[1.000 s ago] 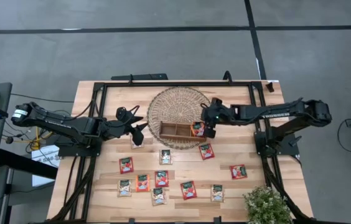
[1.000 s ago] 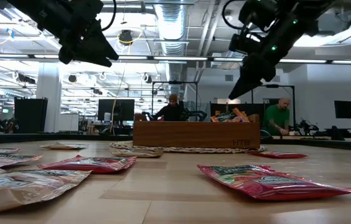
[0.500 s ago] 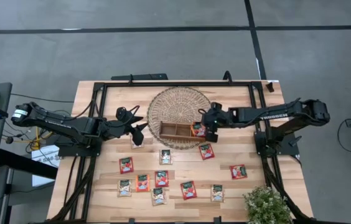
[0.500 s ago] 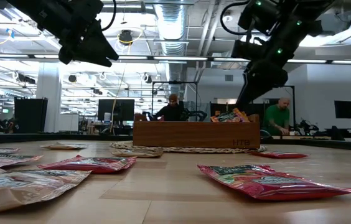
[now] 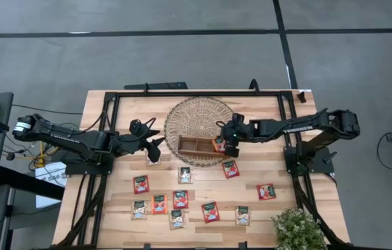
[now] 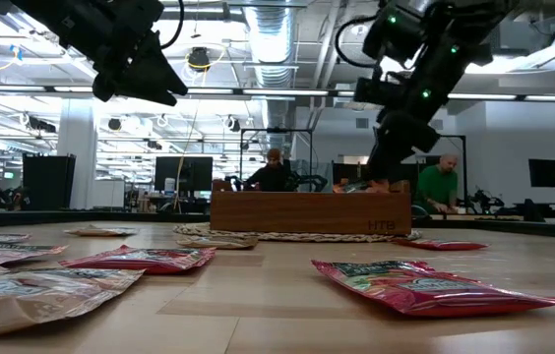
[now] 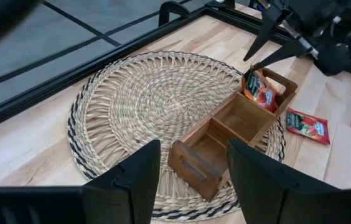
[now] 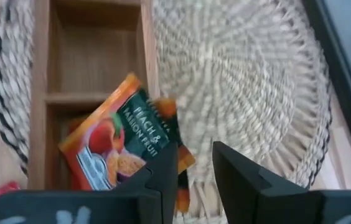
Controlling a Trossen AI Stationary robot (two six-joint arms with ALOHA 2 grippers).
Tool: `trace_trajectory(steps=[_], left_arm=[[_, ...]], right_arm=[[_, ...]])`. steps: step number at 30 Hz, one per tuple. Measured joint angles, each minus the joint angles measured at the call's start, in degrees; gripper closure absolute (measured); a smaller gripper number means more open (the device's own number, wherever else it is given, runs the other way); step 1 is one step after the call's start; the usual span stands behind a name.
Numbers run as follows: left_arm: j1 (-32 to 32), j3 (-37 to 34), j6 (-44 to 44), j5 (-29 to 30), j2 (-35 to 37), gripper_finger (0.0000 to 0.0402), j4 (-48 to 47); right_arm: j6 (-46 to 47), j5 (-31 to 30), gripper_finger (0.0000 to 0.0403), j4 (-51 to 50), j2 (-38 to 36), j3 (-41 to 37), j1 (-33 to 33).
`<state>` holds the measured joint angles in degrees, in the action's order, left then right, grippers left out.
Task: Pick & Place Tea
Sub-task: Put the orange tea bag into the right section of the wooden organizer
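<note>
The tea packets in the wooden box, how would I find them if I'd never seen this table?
Look for the round woven mat at the back middle of the table. On it sits a wooden box with three compartments. One tea packet stands tilted in the end compartment nearest the right arm, with another packet behind it; the others lie flat on the table.
</note>
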<state>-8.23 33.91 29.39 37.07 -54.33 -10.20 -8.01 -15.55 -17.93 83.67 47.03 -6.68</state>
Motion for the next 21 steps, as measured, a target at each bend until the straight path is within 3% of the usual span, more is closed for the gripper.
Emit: trace_trajectory(steps=[11,21], left_arm=[[0.0,0.0,0.0,0.0,0.0,0.0225,0.0],[0.0,0.0,0.0,-0.6,0.0,0.0225,0.0]], right_arm=[[-1.5,0.3,0.0311,-2.9,-1.2,3.0,-1.0],[-1.5,0.2,0.0311,-3.1,3.1,3.0,-1.7]])
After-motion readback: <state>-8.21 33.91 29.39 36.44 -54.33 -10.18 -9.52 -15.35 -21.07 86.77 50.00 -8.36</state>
